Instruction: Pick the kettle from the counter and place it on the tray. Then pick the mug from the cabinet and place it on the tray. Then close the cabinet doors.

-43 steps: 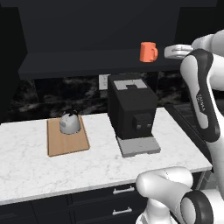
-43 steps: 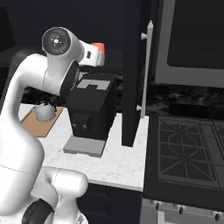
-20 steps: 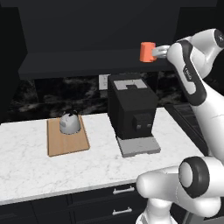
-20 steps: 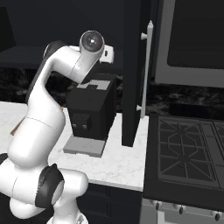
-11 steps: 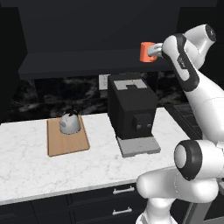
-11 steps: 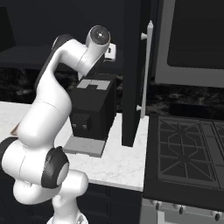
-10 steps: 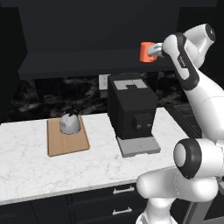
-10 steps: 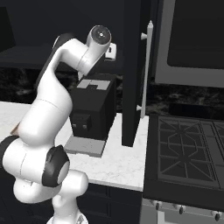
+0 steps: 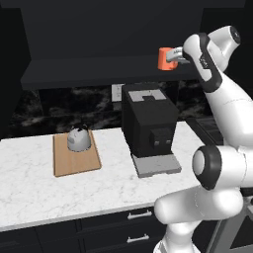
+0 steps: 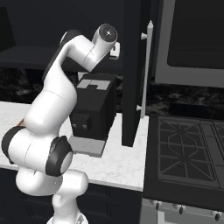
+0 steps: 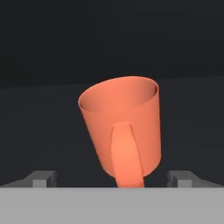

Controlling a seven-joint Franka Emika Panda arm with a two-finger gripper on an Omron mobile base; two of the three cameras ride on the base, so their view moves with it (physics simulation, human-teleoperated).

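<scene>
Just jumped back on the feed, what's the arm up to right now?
The arm is reaching up into the dark cabinet for the orange mug on its shelf. The gripper is open, with one finger on each side of the mug's handle, and nothing is gripped yet. The kettle already sits on the wooden tray on the counter, left of the coffee machine. A cabinet door stands open.

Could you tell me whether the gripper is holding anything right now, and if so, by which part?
Nothing is held: the gripper is open, its fingertips either side of the mug, handle toward it.
</scene>
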